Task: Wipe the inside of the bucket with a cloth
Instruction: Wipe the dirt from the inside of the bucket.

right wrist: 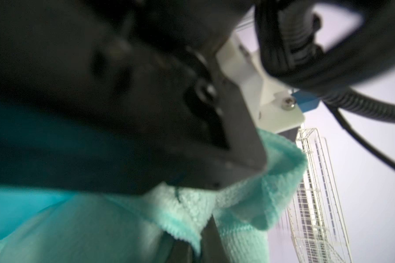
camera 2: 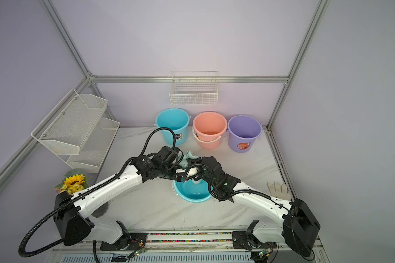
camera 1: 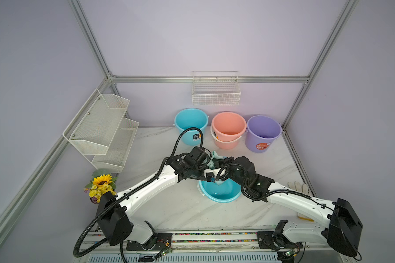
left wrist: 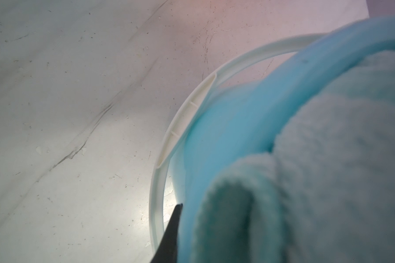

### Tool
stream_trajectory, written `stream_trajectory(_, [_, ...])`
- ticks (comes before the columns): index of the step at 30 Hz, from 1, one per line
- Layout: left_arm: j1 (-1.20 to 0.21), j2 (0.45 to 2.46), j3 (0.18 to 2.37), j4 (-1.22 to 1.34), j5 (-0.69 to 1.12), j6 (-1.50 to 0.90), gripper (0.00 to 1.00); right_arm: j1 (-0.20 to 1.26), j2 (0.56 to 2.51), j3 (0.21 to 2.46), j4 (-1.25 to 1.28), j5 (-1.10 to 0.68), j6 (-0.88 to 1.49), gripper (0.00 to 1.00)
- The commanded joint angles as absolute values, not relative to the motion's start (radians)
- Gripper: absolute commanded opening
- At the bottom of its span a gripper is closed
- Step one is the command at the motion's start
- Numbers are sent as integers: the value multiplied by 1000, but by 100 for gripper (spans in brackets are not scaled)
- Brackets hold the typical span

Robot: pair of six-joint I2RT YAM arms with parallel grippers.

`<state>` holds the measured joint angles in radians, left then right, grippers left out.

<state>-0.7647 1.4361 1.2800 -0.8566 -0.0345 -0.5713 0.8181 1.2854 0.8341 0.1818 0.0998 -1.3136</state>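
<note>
Cloth at bucket; purple pail label seemingly illegible.

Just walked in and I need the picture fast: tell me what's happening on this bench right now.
Both arms meet over the blue bucket in front. The right end effector is shut on the mint-green cloth, bunched above the bucket's far rim with part hanging inside. The left end effector is closed at that rim, apparently steadying it. A second blue bucket, a pink bucket and a purple bucket stand at the back.
</note>
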Motion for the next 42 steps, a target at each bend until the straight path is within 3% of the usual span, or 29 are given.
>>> stream_trajectory(1, [-783, 1379, 1322, -773, 22, -554, 0, 811, 1348, 816, 148, 112, -1434, 0])
stream_trajectory(16, [-782, 1378, 1314, -781, 9, -555, 0, 758, 1203, 737, 169, 271, -1459, 0])
stream_trajectory(24, [-783, 1380, 1323, -797, -6, -558, 0, 758, 1074, 829, -315, 315, -1482, 0])
stream_trajectory(34, [-783, 1384, 1330, -797, -5, -568, 0, 810, 1031, 1042, -971, 42, -1328, 0])
stream_trajectory(42, [-784, 1380, 1330, -796, -3, -571, 0, 873, 1086, 1052, -992, -203, -1154, 0])
